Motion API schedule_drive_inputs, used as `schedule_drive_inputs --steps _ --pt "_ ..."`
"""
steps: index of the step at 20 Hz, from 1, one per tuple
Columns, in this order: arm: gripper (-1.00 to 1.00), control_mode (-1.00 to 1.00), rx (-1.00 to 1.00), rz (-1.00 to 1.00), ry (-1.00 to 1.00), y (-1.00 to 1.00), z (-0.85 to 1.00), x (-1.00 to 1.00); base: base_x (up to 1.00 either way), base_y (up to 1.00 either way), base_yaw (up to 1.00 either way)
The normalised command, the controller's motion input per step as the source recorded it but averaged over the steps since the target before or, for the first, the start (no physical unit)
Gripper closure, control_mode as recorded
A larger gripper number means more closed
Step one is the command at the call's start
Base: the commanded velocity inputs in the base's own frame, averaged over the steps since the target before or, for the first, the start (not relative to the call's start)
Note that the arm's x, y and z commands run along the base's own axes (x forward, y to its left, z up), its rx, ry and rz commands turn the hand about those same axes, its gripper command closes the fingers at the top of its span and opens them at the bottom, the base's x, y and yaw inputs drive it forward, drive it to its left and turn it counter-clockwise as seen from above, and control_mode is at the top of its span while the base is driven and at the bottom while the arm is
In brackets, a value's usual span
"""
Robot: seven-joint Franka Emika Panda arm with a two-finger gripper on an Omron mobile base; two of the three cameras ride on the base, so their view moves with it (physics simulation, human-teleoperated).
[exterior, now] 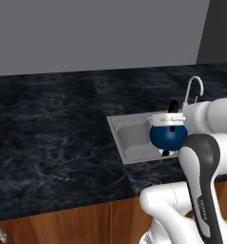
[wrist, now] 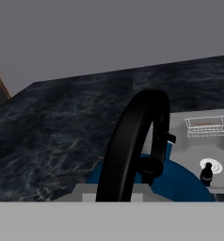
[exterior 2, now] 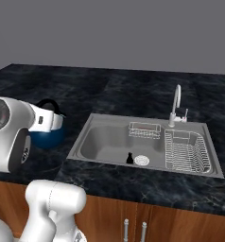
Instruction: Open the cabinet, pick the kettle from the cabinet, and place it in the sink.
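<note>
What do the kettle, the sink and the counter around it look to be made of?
Kettle: glossy dark-blue body, likely enamel or painted metal, judging by the soft sheen; its arched handle looks matte black, maybe plastic. Sink: brushed grey metal, probably stainless steel, with even dull reflections. Counter: black marble-like stone, polished, with pale veining.

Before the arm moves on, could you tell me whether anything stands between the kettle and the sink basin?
Nothing visible blocks it. The kettle, held by its black handle in the gripper, hangs by the sink's left rim. The dish rack sits at the far right.
</note>
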Motion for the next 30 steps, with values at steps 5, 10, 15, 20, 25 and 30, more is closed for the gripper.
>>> schedule_drive_inputs --steps 5,10,15,20,25,30 --pt "1.00 -1.00 0.03 0.00 0.10 -0.16 0.02 0.25 0.00 0.00 0.00" --pt "1.00 -1.00 0.00 0.00 0.13 -0.11 0.02 0.31 0.00 0.00 0.00" --pt "1.00 -1.00 0.00 0.02 0.01 -0.20 -0.03 0.21 0.00 0.00 0.00" --pt "1.00 -1.00 0.00 0.07 -0.12 -0.21 -0.18 0.17 0.00 0.00 0.00" --pt "1.00 -1.00 -0.02 0.08 -0.11 -0.12 -0.25 0.25 0.00 0.00 0.00" --pt "1.00 -1.00 -0.01 0.06 0.07 -0.15 -0.20 0.35 0.00 0.00 0.00"
